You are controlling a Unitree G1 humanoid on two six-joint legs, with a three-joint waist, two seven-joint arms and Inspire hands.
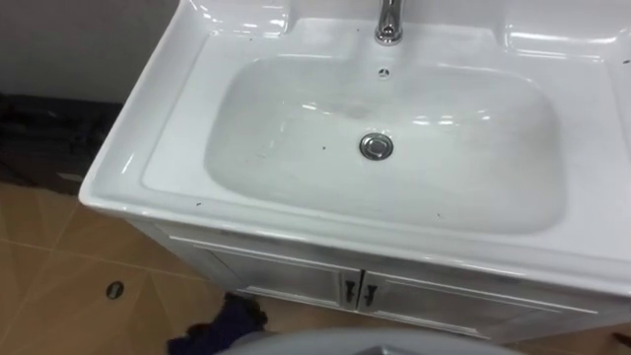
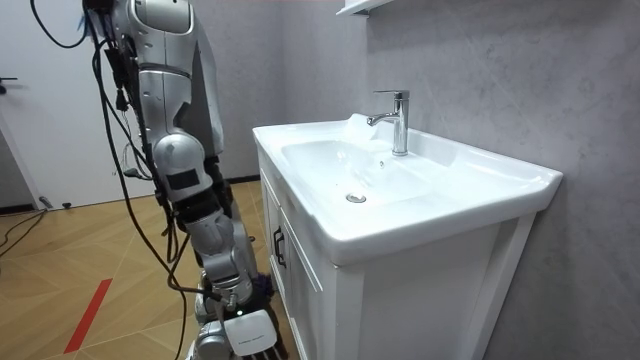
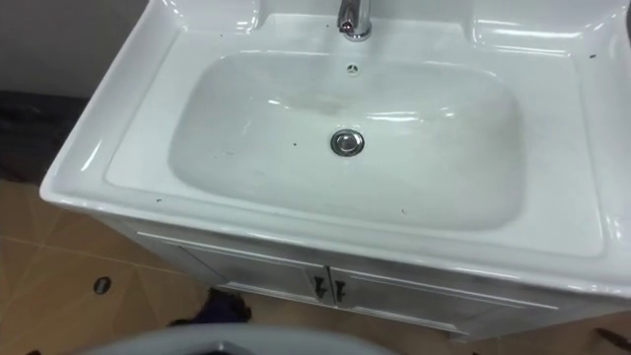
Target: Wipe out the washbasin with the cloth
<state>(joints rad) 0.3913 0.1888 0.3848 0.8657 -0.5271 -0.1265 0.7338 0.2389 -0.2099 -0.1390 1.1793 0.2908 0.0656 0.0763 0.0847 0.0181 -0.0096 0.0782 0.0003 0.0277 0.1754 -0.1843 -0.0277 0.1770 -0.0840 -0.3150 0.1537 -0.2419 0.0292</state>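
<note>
1. Nearest: a dark purple cloth point(image 1: 235, 320) shows low down, in front of the cabinet point(image 1: 296, 271) and below basin height. A dark shape beside the cloth may be the left hand. Whether that hand holds the cloth cannot be told.
2. In the room view the robot stands upright at the cabinet front with its right arm hanging. The right hand point(image 2: 250, 340) sits low at the picture's edge, and how far open it is cannot be told.
3. The basin point(image 1: 148, 187) is white and holds no objects. Small dark specks point(image 1: 439, 213) dot the bowl and front rim, and a dull haze lies around the drain point(image 1: 376, 147).
4. Farthest: the faucet point(image 1: 388, 22) stands at the back ledge.

Judgement: the specks suggest wiping is still due. Good wiping would keep the cloth flat, overlap strokes from rim toward drain, cover both back corners, and steer clear of the faucet.
</note>
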